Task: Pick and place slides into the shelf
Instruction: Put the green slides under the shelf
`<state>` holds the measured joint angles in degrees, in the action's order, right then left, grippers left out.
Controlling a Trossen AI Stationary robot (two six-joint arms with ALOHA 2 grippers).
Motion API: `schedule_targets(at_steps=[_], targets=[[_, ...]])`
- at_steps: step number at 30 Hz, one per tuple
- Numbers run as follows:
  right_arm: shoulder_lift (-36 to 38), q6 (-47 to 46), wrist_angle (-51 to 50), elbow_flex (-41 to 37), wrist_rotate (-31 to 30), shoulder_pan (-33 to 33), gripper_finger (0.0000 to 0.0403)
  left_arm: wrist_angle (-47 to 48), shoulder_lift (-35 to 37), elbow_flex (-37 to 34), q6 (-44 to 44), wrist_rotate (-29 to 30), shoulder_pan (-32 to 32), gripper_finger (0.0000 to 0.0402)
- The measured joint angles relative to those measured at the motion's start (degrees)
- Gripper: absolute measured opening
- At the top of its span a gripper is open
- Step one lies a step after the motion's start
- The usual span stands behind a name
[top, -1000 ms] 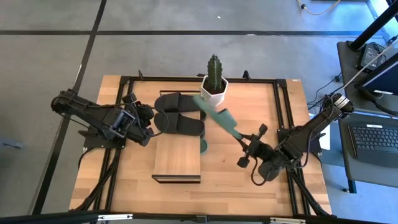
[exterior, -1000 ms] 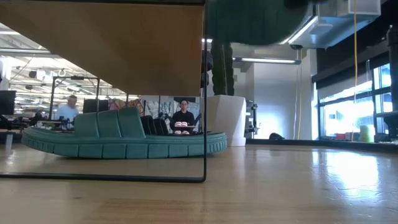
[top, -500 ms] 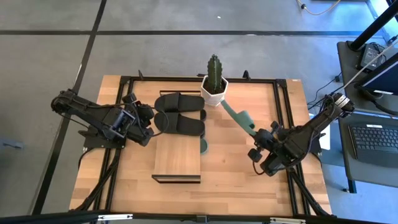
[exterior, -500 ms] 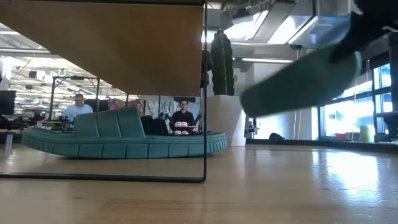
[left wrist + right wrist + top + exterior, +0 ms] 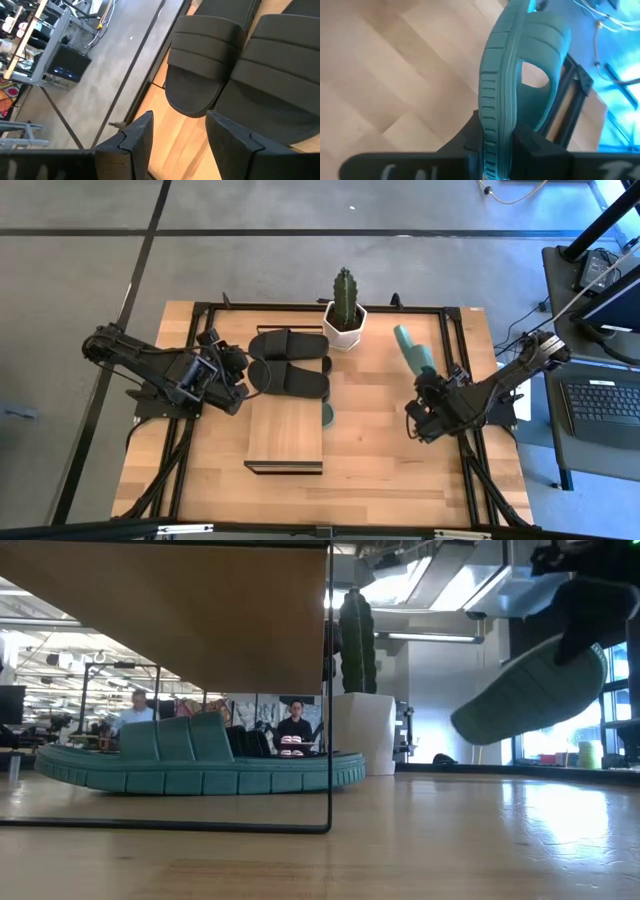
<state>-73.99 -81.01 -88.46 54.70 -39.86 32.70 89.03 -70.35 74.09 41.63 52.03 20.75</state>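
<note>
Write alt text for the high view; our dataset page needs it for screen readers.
The right pincer holds a green slide above the table. The open left pincer waits beside two black slides on top of the shelf.

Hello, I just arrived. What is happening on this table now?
The right gripper is shut on a muted green slide sandal and holds it in the air above the right part of the wooden table. Another green sandal lies under the low shelf with the light wooden top. The left gripper is open beside the pair of black sandals, which lies next to the white cactus pot.
</note>
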Motion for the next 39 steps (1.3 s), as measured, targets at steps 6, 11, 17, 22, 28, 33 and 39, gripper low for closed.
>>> schedule_targets(at_steps=[6, 11, 17, 22, 28, 33, 39], targets=[[-2.89, 0.34, 0.06, 0.00, 2.55, -6.60, 0.0049, -0.03, -0.02, 0.01, -0.01, 0.02, 0.00, 0.0172], [-7.79, 3.45, 0.29, 0.00, 7.26, -11.22, 0.0049, -0.16, -0.02, 0.01, -0.01, 0.03, 0.00, 0.0172], [-13.53, 5.31, 3.47, 0.00, 10.34, -13.69, 0.0049, -0.26, -0.02, 0.02, 0.02, 0.03, 0.00, 0.0172], [-17.49, 10.68, 15.40, 0.00, 12.86, -13.85, 0.0049, -0.26, -0.02, -0.01, -0.01, 0.02, 0.00, 0.0172], [-22.47, 11.35, 26.10, 0.00, 17.35, -13.83, 0.0049, -0.26, -0.02, 0.02, 0.00, 0.02, 0.00, 0.0172], [-25.02, 10.96, 30.32, -0.02, 18.87, -13.76, 0.0067, -0.42, -0.03, 0.00, 0.00, 0.02, 0.00, 0.0172], [-24.95, 10.75, 31.33, -0.02, 19.80, -13.74, 0.0115, -0.76, -0.04, 0.02, -0.01, 0.02, 0.00, 0.0172]])
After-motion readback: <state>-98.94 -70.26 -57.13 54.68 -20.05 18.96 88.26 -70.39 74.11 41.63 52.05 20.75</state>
